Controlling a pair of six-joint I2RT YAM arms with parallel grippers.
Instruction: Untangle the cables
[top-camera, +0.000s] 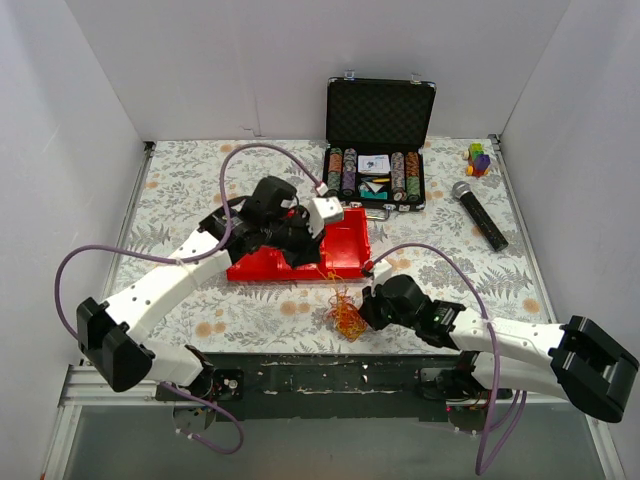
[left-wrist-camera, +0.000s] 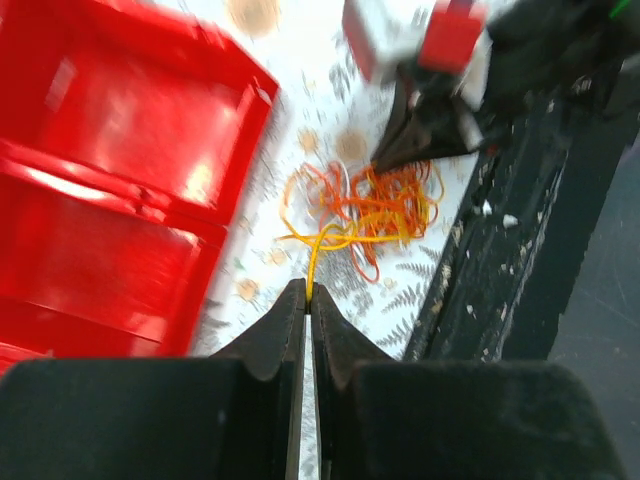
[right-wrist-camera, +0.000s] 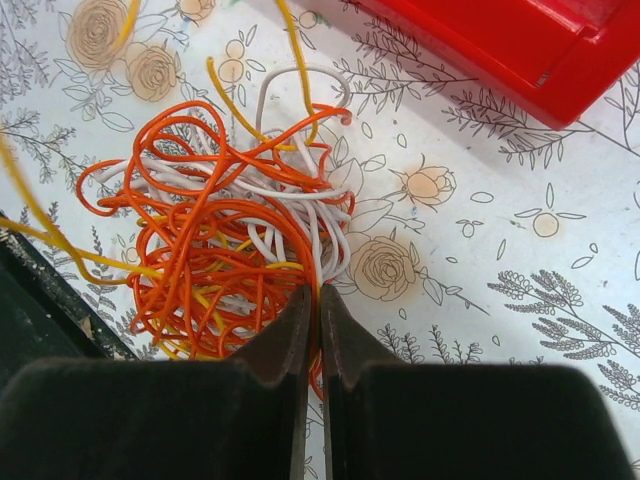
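Cables (right-wrist-camera: 220, 250): draw the yellow strand out against a steady anchor

Left gripper (left-wrist-camera: 308, 292) has its jaws pressed together on one yellow strand (left-wrist-camera: 318, 250). The strand runs from the fingertips toward 12 o'clock in its wrist view and into the clump. Right gripper (right-wrist-camera: 318, 298) is likewise pinched closed, on orange and white loops at the clump's 6 o'clock edge in its own view. From above, the cables (top-camera: 346, 316) lie as one loose knot at the 6 o'clock edge of the table (top-camera: 520, 280), just off the 5 o'clock corner of the red tray (top-camera: 345, 245). The right arm reaches the knot from 3 o'clock, the left from about 11 o'clock, over the tray.

The step in hand looks like a two-armed pull-apart. To do it well, the right gripper should act purely as anchor, low and motionless. The left should draw its strand slowly toward 11 o'clock, along the line the strand already takes. The yellow threads among several orange loops, so a quick tug may cinch them or drag the whole clump. If loops tighten, slackening and re-gripping nearer the snag seems wiser. Wire this thin may also slip from the pads.
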